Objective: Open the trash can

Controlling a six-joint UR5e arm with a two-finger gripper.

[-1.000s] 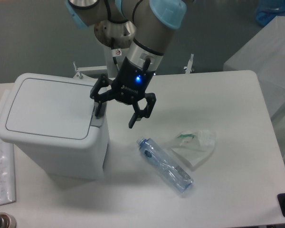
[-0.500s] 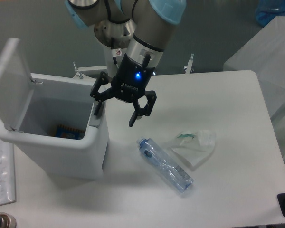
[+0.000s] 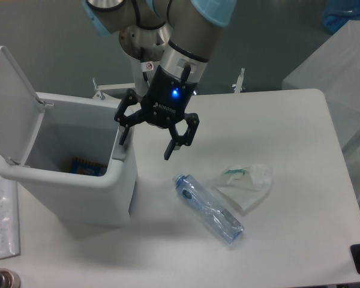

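Fixed-camera view: large boxy white plastic trash can (image 3: pixel 78 180), lid upright, lay left of the spread, empty fingers (image 3: pixel 172 146); one fingertip stood at its near rim.

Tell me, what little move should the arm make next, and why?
Probably lift the tool up and away from the trash can. Its lid already stands upright at the far side, and the inside is open to view, so the opening looks done. The tool's open fingers hang at the can's near rim by the push tab; backing off would clear the opening.
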